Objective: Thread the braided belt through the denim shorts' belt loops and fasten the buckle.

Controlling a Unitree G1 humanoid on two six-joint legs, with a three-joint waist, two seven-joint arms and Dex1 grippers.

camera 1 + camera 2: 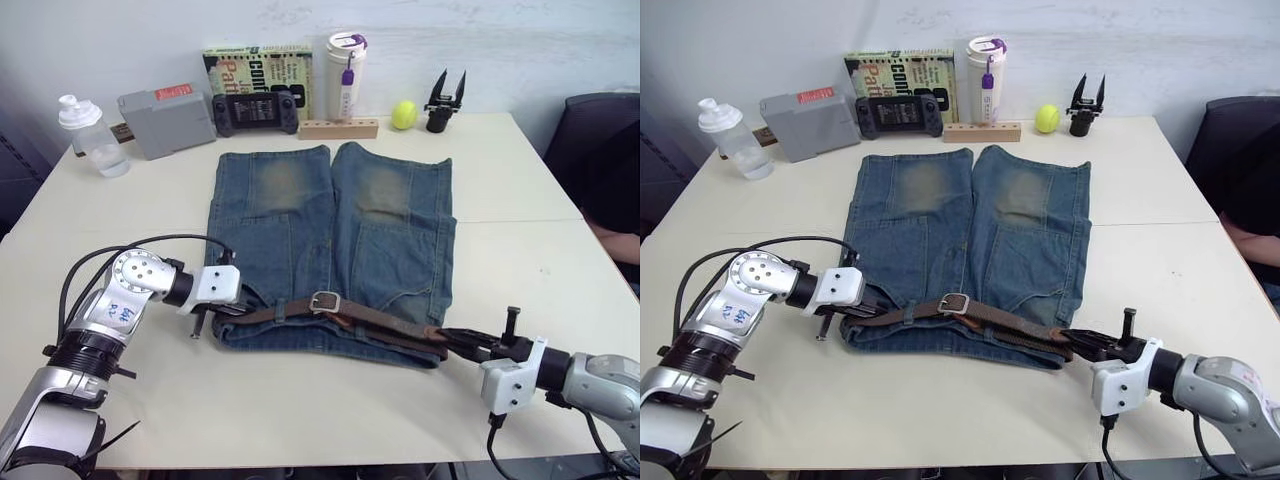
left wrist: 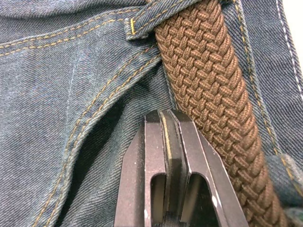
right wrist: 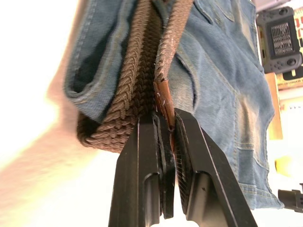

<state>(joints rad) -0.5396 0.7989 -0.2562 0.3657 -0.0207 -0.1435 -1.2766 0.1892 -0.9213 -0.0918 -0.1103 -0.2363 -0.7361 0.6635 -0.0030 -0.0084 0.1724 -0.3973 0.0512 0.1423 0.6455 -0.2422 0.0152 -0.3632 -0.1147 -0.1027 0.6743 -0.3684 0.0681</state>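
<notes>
The denim shorts (image 1: 330, 230) lie flat, legs pointing away, waistband toward me. The braided belt (image 1: 385, 322) runs along the waistband, and the silver buckle (image 1: 325, 301) rests near its middle. In the left wrist view the belt (image 2: 208, 80) passes under a belt loop (image 2: 137, 26). My left gripper (image 2: 166, 116) is shut, its tips on the denim just beside the belt at the waistband's left end (image 1: 240, 308). At the right end, my right gripper (image 3: 165, 118) is shut on the belt's tan leather tip (image 3: 164, 97), which also shows in the left eye view (image 1: 447, 338).
Along the table's far edge stand a water bottle (image 1: 92, 135), a grey box (image 1: 165, 120), a game controller (image 1: 255, 110), a book (image 1: 258, 62), a white tumbler (image 1: 346, 75), a wooden block (image 1: 338, 129), a tennis ball (image 1: 404, 115) and a spare black gripper (image 1: 445, 100). A dark chair (image 1: 600, 150) stands right.
</notes>
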